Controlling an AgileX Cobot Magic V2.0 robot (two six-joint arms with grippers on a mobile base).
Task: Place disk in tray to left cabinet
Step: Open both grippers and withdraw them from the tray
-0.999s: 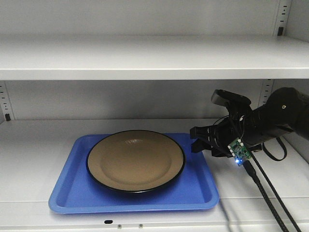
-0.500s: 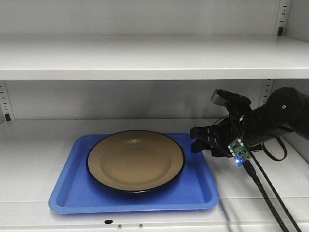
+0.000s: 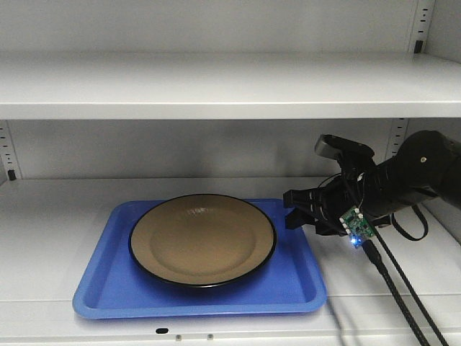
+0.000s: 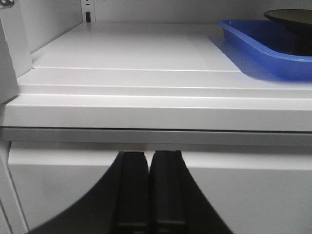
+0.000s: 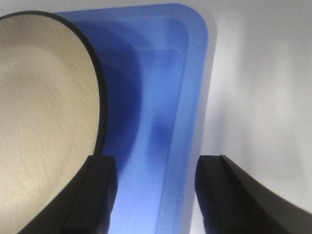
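The right gripper [image 5: 155,187] had its two dark fingers [image 5: 100,192] spread apart, one on each side of the right rim of the tray [image 5: 187,97], with nothing pinched between them. From the front, that right gripper [image 3: 299,209] hung just beside the tray's far right corner, its arm reaching in from the right with a small green circuit board [image 3: 358,223] lit blue and black cables [image 3: 400,288] trailing down. The left gripper [image 4: 150,187] sat lower, in front of the shelf's near edge, its two fingers [image 4: 134,190] pressed together and empty, well apart from the tray [image 4: 265,48] off to its right.

There was one tray [image 3: 101,288], bright blue, lying flat on the middle shelf of the left cabinet [image 3: 216,86]. In it lay one disk [image 3: 203,238], tan with a thin black rim, filling most of the tray floor. Seen from the right wrist, the disk [image 5: 44,112] ran close to the left finger, its black rim just beside that finger's tip, though I could not tell if they touched
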